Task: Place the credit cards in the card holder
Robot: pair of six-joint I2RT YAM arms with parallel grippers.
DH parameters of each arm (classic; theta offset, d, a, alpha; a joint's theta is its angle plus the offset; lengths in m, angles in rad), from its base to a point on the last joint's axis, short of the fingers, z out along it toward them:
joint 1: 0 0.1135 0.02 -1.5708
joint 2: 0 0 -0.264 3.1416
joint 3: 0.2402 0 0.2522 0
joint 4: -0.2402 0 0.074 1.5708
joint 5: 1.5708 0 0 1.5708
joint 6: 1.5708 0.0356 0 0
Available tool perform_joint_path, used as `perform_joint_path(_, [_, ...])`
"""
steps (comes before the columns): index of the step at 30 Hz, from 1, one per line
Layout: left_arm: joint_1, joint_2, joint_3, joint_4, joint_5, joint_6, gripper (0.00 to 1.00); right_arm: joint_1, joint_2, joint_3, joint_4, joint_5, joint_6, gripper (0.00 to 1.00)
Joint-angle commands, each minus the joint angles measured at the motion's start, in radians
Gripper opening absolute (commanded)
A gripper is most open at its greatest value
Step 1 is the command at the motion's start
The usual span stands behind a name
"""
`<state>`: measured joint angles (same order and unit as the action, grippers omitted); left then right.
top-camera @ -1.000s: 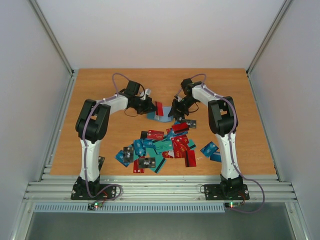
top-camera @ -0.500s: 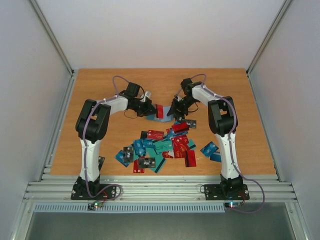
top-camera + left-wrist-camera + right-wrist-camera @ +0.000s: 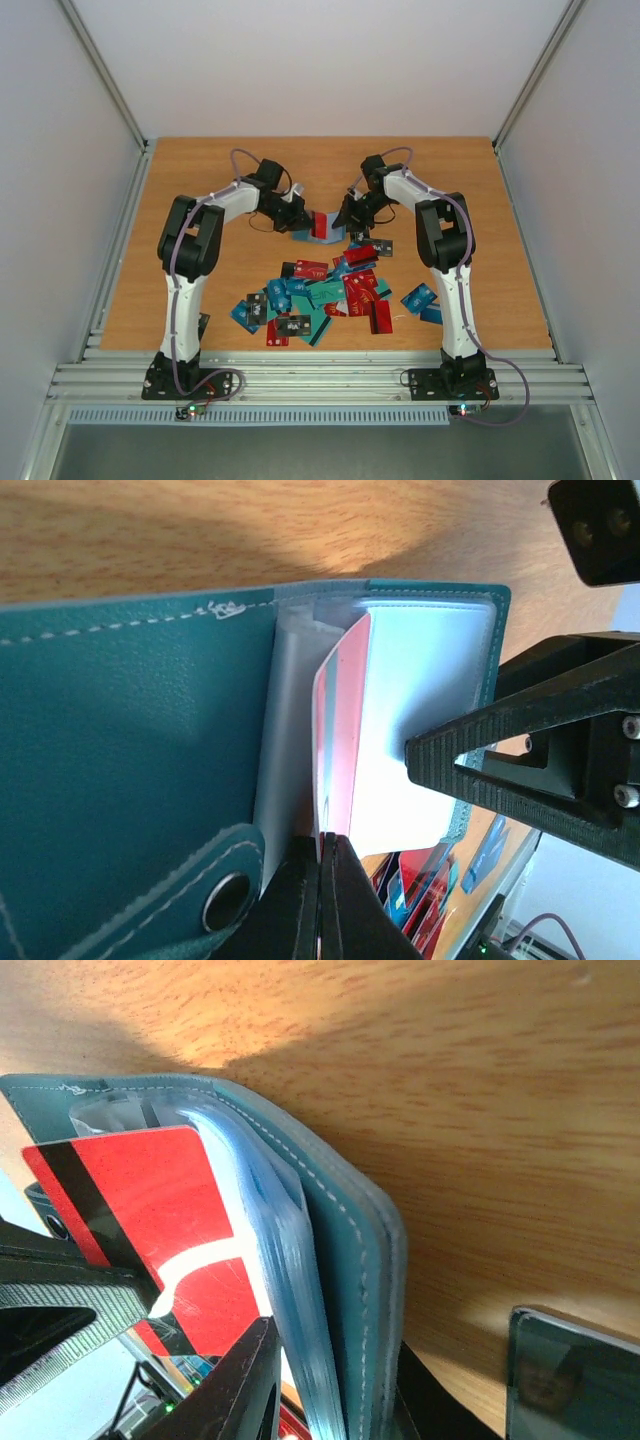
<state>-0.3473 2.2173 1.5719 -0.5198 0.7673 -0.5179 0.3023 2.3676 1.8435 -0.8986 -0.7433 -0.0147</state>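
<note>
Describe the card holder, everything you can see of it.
The card holder is dull teal, leather-like and white-stitched, with a snap tab and clear plastic sleeves. It sits open on the wooden table, beyond the card pile. The right gripper is part open around one cover with its sleeves; the left gripper holds a red card among the sleeves.

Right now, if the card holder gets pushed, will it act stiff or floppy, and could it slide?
Probably floppy: the card holder has a stitched cover bent at a fold, and its clear sleeves fan loosely. It would likely slide, not roll, on the smooth wooden table. The red card, only partly in, might slip out.
</note>
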Motion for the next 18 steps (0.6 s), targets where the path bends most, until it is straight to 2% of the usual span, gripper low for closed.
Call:
perform_joint_path(1, [-0.001,0.063,0.022,-0.133,-0.029,0.028,0.00,0.002,0.024,0.006,0.055,-0.035,0.013,0.23])
perform_joint_path(9, [-0.001,0.081,0.049,-0.162,0.005,0.048,0.00,0.003,0.027,-0.008,0.087,-0.046,0.057,0.20])
perform_joint_path(18, [-0.002,0.097,0.027,-0.087,0.057,0.009,0.00,0.003,0.030,-0.017,0.103,-0.071,0.062,0.20])
